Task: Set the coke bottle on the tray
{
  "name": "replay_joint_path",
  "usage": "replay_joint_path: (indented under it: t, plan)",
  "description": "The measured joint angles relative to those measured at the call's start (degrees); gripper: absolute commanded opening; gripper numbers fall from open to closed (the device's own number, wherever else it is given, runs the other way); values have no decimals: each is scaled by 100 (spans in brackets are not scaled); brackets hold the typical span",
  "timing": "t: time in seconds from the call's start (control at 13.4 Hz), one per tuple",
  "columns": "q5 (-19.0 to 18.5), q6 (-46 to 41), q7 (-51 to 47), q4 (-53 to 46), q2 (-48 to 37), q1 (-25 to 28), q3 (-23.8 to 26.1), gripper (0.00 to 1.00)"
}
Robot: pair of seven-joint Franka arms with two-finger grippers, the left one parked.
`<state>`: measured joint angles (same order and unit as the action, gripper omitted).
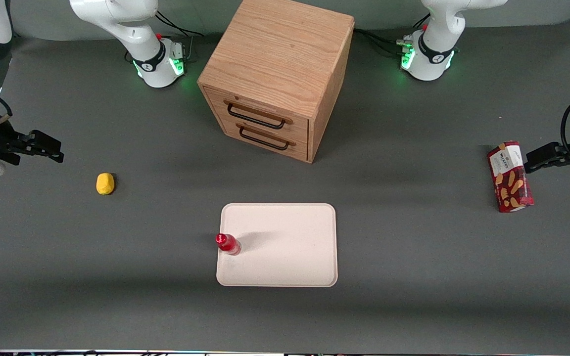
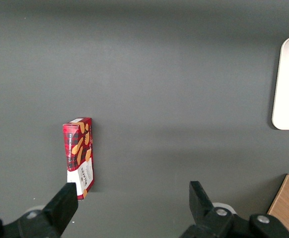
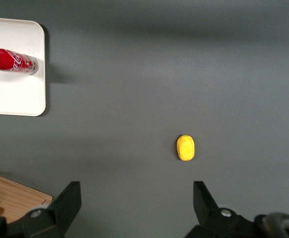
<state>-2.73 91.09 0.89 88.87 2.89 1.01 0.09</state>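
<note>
While the coke bottle [image 1: 227, 244] stands upright on the tray [image 1: 285, 247], the task looks done.
The bottle sits just inside the tray edge toward the working arm's end; the gripper [image 1: 42, 147] hangs well apart near the yellow lump [image 1: 105, 183], fingers [image 3: 69, 198] spread and empty.

Red snack box [image 2: 79, 155] flat on the grey table [image 2: 174, 74], tray [image 2: 288, 84] corner well apart.
</note>
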Motion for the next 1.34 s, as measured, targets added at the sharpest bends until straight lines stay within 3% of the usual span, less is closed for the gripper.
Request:
replay_joint_path:
  t: [0.45,0.82,1.34]
  plan:
    - [0,122,348,115,-113,4,-231,100]
    - [4,127,-196,115,-117,18,-215,100]
    - [107,128,-70,116,-121,17,-221,100]
